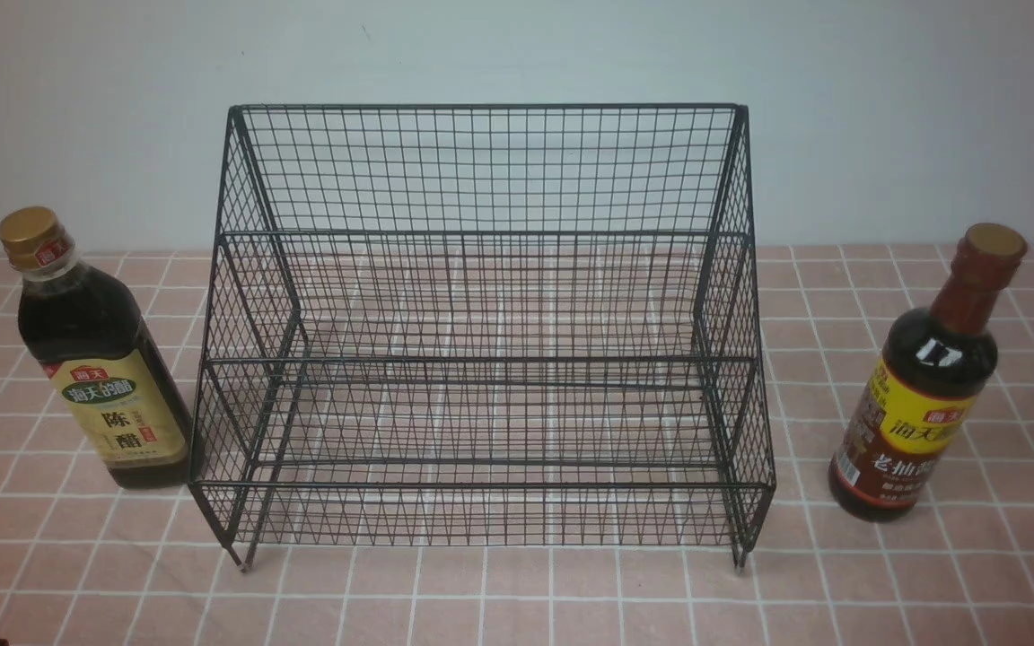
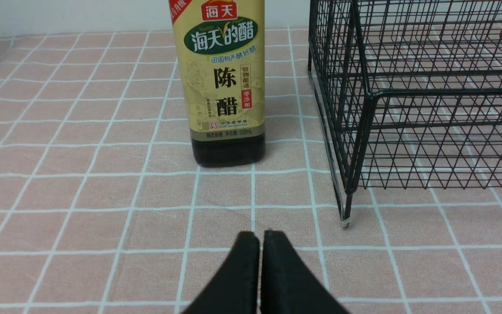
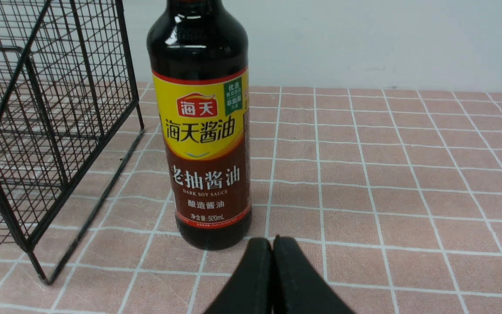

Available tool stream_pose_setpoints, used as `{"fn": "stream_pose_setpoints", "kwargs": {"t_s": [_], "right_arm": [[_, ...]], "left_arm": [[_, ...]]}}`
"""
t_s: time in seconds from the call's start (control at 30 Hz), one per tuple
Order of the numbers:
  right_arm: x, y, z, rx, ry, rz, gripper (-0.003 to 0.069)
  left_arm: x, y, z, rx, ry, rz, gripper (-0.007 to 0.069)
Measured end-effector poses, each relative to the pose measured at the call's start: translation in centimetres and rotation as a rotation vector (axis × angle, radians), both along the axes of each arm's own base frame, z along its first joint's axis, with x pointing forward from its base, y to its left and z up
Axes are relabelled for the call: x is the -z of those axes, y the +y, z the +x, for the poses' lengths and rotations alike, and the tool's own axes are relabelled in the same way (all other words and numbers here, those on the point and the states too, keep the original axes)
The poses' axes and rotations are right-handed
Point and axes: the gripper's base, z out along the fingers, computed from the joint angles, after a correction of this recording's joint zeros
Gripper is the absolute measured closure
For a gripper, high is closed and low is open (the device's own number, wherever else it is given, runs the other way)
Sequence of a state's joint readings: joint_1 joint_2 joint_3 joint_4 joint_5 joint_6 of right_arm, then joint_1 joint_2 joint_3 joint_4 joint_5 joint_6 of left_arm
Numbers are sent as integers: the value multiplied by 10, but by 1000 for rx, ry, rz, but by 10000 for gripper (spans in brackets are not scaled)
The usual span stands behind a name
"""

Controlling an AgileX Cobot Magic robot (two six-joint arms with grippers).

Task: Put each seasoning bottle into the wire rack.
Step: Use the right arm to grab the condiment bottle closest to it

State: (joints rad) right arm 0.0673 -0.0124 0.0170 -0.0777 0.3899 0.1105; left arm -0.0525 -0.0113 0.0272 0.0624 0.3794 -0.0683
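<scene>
The wire rack (image 1: pixel 481 487) stood on the tabletop (image 1: pixel 517 592), open tiers facing the robot; both bottles were outside it, upright, caps up; the vinegar bottle (image 1: pixel 100 359) stood just beside its left wall, the soy sauce bottle (image 1: pixel 916 395) near its right; the left claw (image 2: pixel 259 239) and right claw (image 3: pixel 273 242) were each pressed together, pinching nothing, apart from the bottles

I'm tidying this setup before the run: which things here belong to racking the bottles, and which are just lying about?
Part of the job:
- gold-capped vinegar bottle
- red-necked soy sauce bottle
- black wire rack
- left gripper and right gripper, both shut

Not part of it:
- pink checked tablecloth
- pale wall
</scene>
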Motion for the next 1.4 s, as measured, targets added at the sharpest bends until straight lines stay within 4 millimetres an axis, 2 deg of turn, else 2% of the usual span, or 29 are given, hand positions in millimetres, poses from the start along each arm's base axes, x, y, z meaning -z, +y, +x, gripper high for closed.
{"fn": "stream_pose_setpoints", "kwargs": {"t_s": [0.87,0.93,1.07,1.2,1.4], "right_arm": [[0,0,0,0,-7,6,673],[-2,1,1,-3,-46,58,673],[-21,3,2,-10,-246,264,673],[-34,2,1,-14,-384,327,673],[-42,1,-1,-18,-475,320,673]], "left_arm": [[0,0,0,0,0,0,631],[0,0,0,0,0,0,631],[0,0,0,0,0,0,631],[0,0,0,0,0,0,631],[0,0,0,0,0,0,631]]}}
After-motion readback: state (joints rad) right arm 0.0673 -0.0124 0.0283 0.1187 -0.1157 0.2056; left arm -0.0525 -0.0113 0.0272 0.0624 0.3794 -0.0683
